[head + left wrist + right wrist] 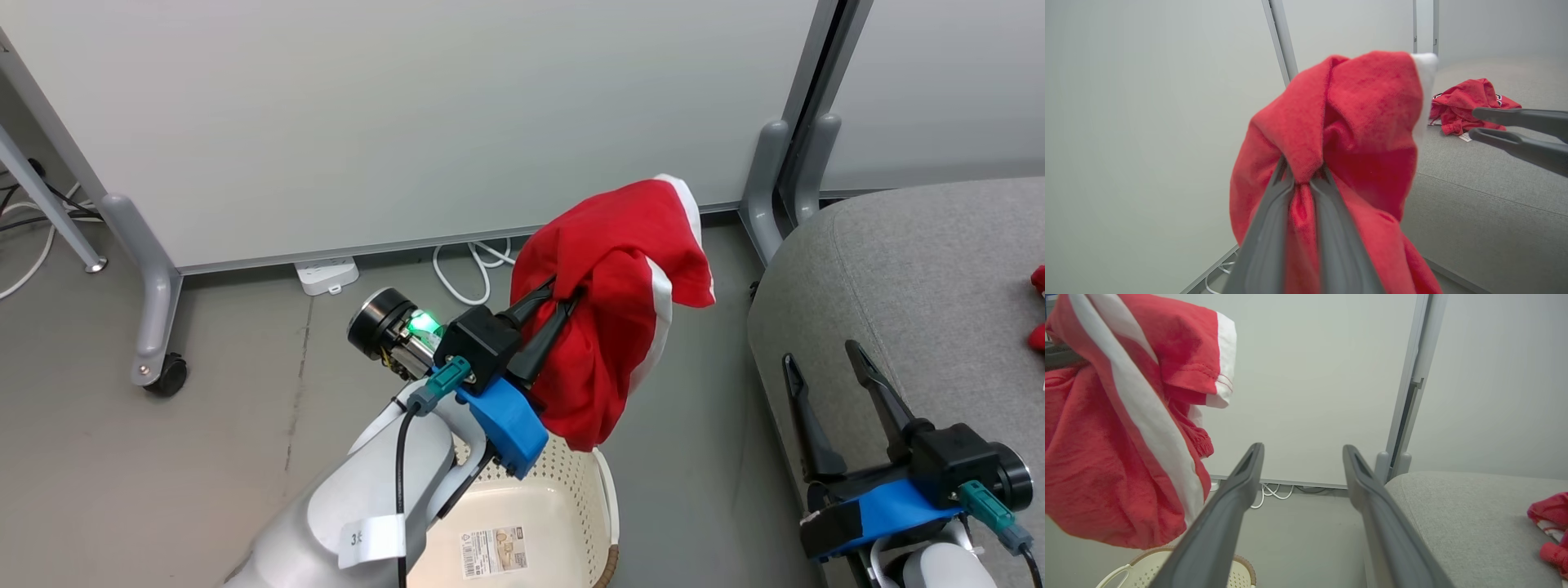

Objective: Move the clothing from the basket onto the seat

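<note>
My left gripper [563,296] is shut on a red piece of clothing with white trim [620,302], held in the air above the cream perforated basket [563,482]. In the left wrist view the fingers [1274,192] pinch a fold of that red cloth [1355,122]. A second red garment [1466,104] lies on the grey seat [1474,196], and its edge shows at the right [1038,314]. My right gripper [820,359] stands open and empty by the seat's [922,269] front edge. The hanging red cloth [1114,449] fills the left of the right wrist view, beside my right gripper [1302,451].
The basket's inner bottom carries a label sticker [494,551]. Pale partition panels on grey legs [147,269] stand behind, with a castor [167,376], a white power strip [326,273] and white cables [469,273] on the grey floor.
</note>
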